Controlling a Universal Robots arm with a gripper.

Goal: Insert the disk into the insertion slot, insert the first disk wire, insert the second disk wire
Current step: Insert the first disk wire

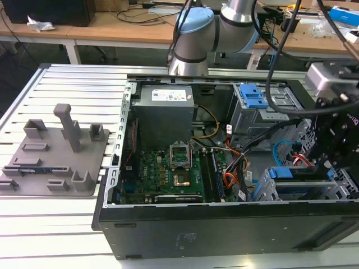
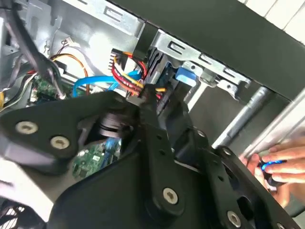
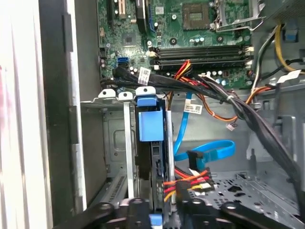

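fingers (image 3: pixel 195 210) at first disk wire (image 3: pixel 188 179) by disk (image 3: pixel 151 126), grip cannot tell; arm (image 1: pixel 336 129) down inside case (image 1: pixel 224 224)

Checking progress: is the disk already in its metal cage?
Yes: in the first wrist view the disk, blue-framed, sits between the metal cage walls.

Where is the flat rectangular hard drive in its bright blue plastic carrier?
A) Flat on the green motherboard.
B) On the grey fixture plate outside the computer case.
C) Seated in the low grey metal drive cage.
C: in the first wrist view the flat hard drive in its bright blue plastic carrier sits inside the low grey metal drive cage.
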